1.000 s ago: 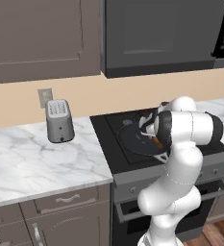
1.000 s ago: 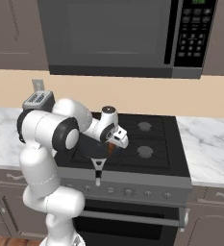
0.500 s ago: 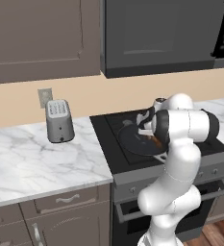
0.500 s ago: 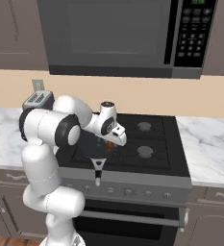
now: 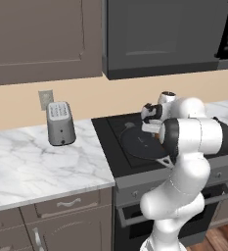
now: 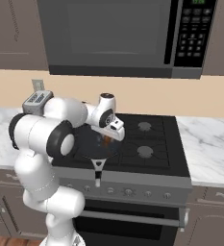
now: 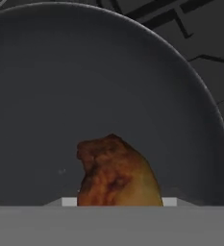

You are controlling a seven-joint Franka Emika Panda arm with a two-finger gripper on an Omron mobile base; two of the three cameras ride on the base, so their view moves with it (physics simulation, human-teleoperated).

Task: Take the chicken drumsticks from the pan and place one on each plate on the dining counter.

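One drumstick [image 7: 117, 173]: sits right between my fingers, over the pan's floor.
My gripper [image 6: 107, 140]: clamped on the drumstick, I judge.
Pan [image 5: 141, 144]: on the stove [image 6: 152, 153].

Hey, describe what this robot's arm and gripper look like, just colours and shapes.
The arm is made of glossy white, rounded segments with dark grey-black rings at the joints. It narrows to a small white hand with a dark cap, carrying the gripper. No cables are visible.
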